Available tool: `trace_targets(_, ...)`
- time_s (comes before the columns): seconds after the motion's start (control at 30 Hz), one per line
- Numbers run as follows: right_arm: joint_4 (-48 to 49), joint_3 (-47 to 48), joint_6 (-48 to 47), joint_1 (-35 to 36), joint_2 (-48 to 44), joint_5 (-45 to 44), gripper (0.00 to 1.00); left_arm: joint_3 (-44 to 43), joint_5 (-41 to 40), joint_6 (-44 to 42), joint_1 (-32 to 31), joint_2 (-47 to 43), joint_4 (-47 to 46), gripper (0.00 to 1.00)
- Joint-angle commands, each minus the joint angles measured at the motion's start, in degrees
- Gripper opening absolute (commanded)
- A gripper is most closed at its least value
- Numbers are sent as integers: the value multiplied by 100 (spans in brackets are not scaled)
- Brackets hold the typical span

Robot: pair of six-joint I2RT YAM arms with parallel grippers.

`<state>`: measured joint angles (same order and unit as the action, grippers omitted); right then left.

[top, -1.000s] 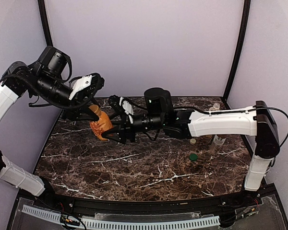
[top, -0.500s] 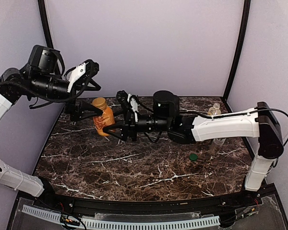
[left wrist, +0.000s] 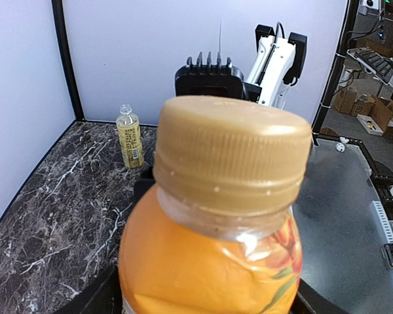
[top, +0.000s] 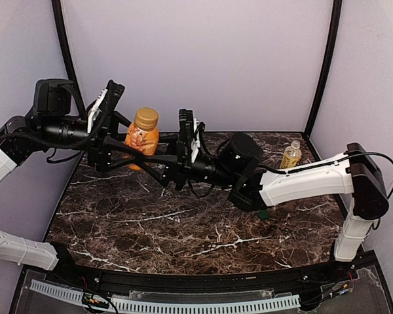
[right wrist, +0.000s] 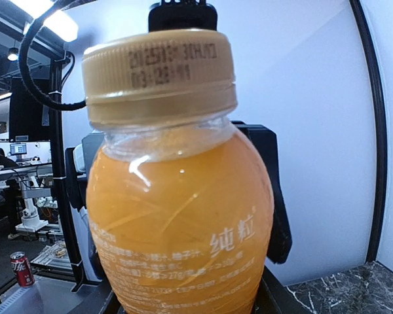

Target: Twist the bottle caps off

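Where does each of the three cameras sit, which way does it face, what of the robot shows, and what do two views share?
Top external: high behind the robot, looking down on the marble table; left arm and right arm meet at the orange bottle.
Left wrist: on the left arm, facing the robot's right past the gold cap; the right arm shows behind.
Right wrist: on the right arm, facing left at the bottle's side; the left arm shows behind.
Shared: top and left wrist both show the tea bottle.
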<state>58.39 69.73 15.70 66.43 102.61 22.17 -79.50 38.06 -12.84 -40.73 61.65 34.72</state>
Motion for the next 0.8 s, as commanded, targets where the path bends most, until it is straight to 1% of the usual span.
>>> trace_targets(0.0,343,262,-80,55,170,125,44,172,396,412,-1,-92,-461,73)
trace_targets(0.1,236,299,-111,79,214,135,43,153,418,478,1,-104,-552,65)
trace_targets(0.33,178,264,-106,75,203,94,43,23,538,554,5,-78,-627,62)
trace_targets(0.4,164,260,-119,79,188,95,43,-16,561,569,10,-63,-643,70)
trace_targets(0.43,144,260,-132,78,176,82,43,-44,601,569,11,-56,-660,77)
trace_targets(0.5,115,267,-138,79,165,54,43,-88,666,599,31,-38,-692,84)
trace_targets(0.6,87,269,-131,78,160,48,43,-117,737,607,67,-30,-718,87)
trace_targets(0.63,85,261,-135,79,155,49,43,-117,762,587,75,-30,-700,86)
trace_targets(0.7,99,247,-139,78,134,26,43,-102,765,531,74,-34,-624,80)
trace_targets(0.73,107,243,-150,78,125,18,43,-61,756,508,74,-46,-598,74)
trace_targets(0.77,97,242,-154,79,117,15,43,-37,749,459,74,-56,-554,71)
